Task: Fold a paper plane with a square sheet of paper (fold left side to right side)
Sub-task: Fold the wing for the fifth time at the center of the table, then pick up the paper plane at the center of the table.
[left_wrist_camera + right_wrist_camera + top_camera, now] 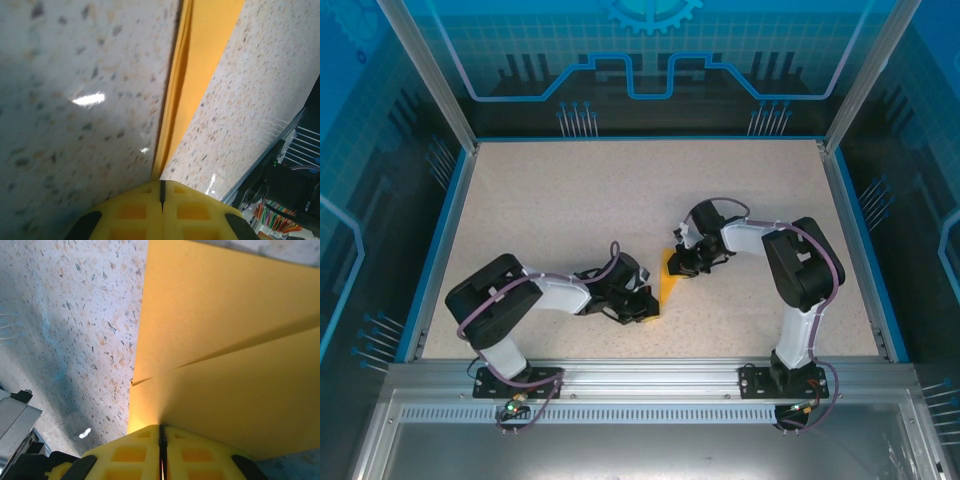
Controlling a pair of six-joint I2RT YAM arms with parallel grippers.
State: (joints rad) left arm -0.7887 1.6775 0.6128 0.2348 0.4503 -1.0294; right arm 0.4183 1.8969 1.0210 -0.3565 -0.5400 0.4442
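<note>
The thin orange-yellow folded paper sheet [669, 285] is lying with its long axis running near-to-far, the left gripper [161, 192] pinching its near end and the right gripper [161, 432] clamping its far end (both jaws pressed together on paper, neither arm nearer).

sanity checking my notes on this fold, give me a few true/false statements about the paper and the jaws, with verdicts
1. The orange paper lies between the left jaws and the right jaws. True.
2. The left jaws stand wide open. False: they are shut, with the paper's narrow end running into them.
3. The paper is a flat, unfolded square. False: it is folded, with layered flaps and creases.
4. The right jaws are shut on the paper. True.
5. The paper rests on a blue cloth. False: it rests on the speckled tabletop.
</note>
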